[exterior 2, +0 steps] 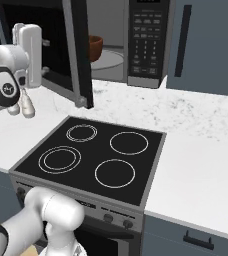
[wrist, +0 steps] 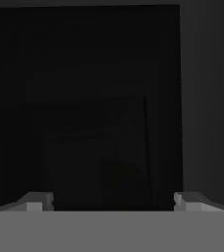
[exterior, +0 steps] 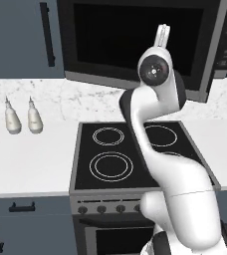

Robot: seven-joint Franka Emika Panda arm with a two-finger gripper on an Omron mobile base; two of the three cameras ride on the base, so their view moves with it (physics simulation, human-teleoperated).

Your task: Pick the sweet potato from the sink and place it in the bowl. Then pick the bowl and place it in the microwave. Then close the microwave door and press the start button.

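Observation:
The microwave point(exterior 2: 146, 40) hangs above the stove with its microwave door point(exterior 2: 78, 55) swung partly out. Through the gap I see the reddish-brown bowl point(exterior 2: 95, 47) inside the grey cavity, on the round turntable point(exterior 2: 108, 59). The sweet potato and the sink are out of view. My gripper point(exterior 2: 45, 57) is raised in front of the door's outer face point(exterior: 135, 40), close to the dark glass. In the hand view the gripper point(wrist: 114, 201) is open, its tips wide apart with nothing between them, and dark glass point(wrist: 84, 98) is straight ahead.
A black stove point(exterior: 135, 149) with white burner rings lies directly below the microwave. Two pale bottles point(exterior: 12, 119) point(exterior: 34, 118) stand on the white counter point(exterior: 26, 159) to its left. Grey cabinets with dark handles point(exterior 2: 183, 35) flank the microwave.

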